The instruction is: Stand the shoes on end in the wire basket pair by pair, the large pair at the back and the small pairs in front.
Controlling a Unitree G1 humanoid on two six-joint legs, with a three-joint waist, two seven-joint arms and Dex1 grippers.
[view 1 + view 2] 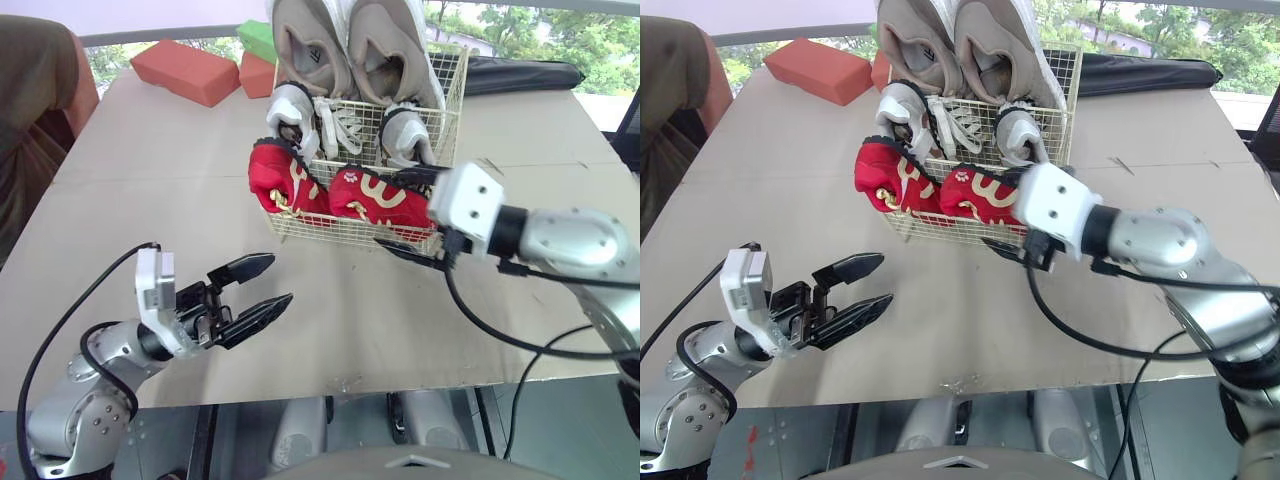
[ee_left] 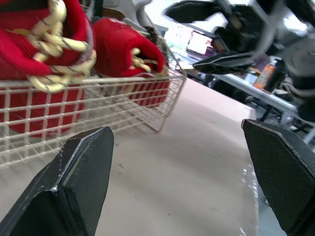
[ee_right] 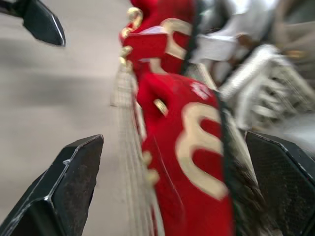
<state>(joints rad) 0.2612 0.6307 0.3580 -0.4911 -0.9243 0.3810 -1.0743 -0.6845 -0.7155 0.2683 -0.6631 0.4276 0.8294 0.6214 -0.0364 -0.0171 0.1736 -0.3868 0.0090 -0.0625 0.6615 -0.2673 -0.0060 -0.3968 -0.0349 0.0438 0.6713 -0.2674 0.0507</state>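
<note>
In the upper centre of the frame, the basket [image 1: 455,100] is holding three pairs: tan pair [image 1: 350,45] at the back, white pair [image 1: 340,125] mid, red pair [image 1: 290,180] in front and leaning out over the front wire. Right end effector [image 1: 408,214] is sitting open, jaws straddling the right red shoe [image 1: 375,195] and the wire, not clamping. Left end effector [image 1: 278,280] is hovering open and empty over the surface [image 1: 150,160], lower left. My read: it's seating the last pair. Advising: closing on the shoe only, staying clear of the wire, then tipping it upright behind the front wall.
</note>
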